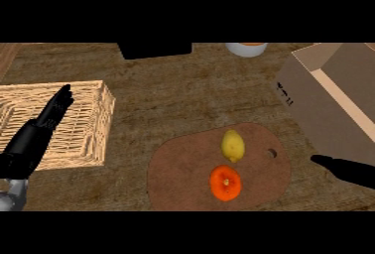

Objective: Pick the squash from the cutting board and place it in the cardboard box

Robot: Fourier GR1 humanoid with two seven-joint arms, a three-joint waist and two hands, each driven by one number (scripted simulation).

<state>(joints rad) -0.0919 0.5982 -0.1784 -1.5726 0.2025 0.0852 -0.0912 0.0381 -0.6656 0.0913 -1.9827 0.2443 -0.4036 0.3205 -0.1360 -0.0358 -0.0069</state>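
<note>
On the cutting board (pixel 183 163), the yellow squash (pixel 233 145) lies with its long axis up-down in the view, to the left of the nearer right hand (pixel 344 168), whose straight fingers hold nothing. The cardboard box (pixel 322 104) stands above this hand.

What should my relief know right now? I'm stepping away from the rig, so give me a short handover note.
Left hand: open, fingers straight, over the woven wicker basket, holding nothing.
Right hand: only fingertips show at the right edge, below the brown cardboard box; holding nothing.
Yellow elongated squash lies on the brown rounded wooden cutting board, just above a round orange fruit.
Done: nothing yet.
Left: grasp the squash, carry it right, place it in the box.
</note>
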